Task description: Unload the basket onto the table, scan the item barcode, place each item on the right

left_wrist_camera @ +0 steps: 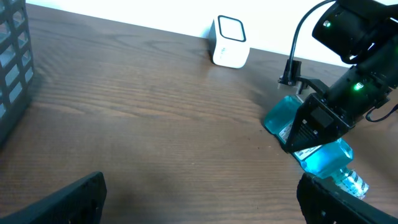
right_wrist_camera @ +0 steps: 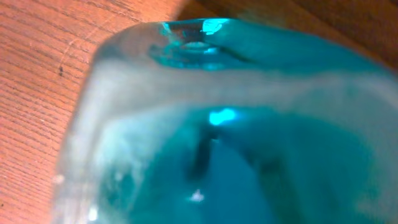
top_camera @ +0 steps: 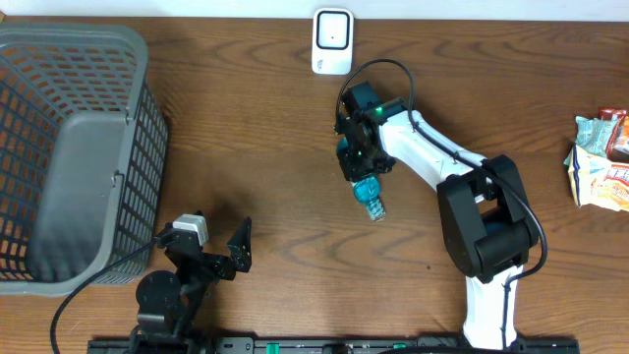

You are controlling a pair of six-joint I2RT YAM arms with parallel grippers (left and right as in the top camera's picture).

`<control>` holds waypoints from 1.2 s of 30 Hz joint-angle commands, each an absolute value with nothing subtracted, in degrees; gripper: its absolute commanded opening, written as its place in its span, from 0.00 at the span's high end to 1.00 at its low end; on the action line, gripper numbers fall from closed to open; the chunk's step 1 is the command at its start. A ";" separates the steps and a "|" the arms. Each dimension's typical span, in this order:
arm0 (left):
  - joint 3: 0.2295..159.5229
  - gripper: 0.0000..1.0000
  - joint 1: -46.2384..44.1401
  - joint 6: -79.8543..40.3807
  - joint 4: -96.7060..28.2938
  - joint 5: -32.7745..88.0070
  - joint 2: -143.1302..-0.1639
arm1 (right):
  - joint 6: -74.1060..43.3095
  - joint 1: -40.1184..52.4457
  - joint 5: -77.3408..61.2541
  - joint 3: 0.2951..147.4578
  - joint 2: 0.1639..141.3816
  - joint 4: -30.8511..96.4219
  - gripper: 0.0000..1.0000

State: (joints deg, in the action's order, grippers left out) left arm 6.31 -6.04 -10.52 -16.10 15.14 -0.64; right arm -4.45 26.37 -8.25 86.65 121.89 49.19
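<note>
"At the left edge of the overhead view, what does the figure show?" (Student)

"A grey mesh basket [top_camera: 138, 118]. Right of its lower corner sits the left gripper [top_camera: 216, 236], jaws wide apart and holding nothing." (Tutor)

"And at the centre?" (Student)

"The right gripper [top_camera: 362, 169], clamped on a teal plastic bottle [top_camera: 368, 189]. The bottle lies slanted, cap toward the lower right of the frame. The left wrist view shows a white label [left_wrist_camera: 285, 131] on its side, but no barcode can be read there. The bottle still touches the table [top_camera: 256, 138]. The right wrist view is filled by blurred teal plastic." (Tutor)

"How far along is the task?" (Student)

"By my reading, neither the pick-up nor the scan is done. The white scanner [top_camera: 332, 41] stands at the top centre, above the bottle in the frame and clearly apart from it. What is left is to lift the bottle, carry it up to the scanner and turn the label toward its window." (Tutor)

"And the far right, and the setting?" (Student)

"A small heap of snack packets [top_camera: 601, 162] lies at the right edge, well apart from both arms. The surface is dark wood-grain, matt and flat. A pale wall [left_wrist_camera: 186, 12] runs along its far edge, at the top of the frame. Nothing more of the room shows." (Tutor)
</note>
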 commanded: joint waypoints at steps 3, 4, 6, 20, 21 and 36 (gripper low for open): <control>5.41 0.02 -5.91 -10.63 -17.34 15.86 -0.34 | -4.21 26.28 -3.70 88.25 123.00 50.78 0.74; 5.41 0.02 -5.91 -10.63 -17.34 15.86 -0.34 | -4.21 26.33 -2.42 88.90 122.96 51.35 0.73; 5.41 0.02 -5.91 -10.63 -17.34 15.86 -0.34 | -4.23 26.46 0.32 90.13 122.89 52.58 0.73; 5.41 0.02 -5.91 -10.63 -17.34 15.86 -0.34 | -4.23 28.34 4.38 91.13 122.89 53.74 0.55; 5.41 0.02 -5.91 -10.63 -17.34 15.86 -0.34 | -4.23 28.34 4.38 91.13 122.89 53.74 0.55; 5.41 0.02 -5.91 -10.63 -17.34 15.86 -0.34 | -5.80 28.34 4.40 91.18 122.69 58.08 0.46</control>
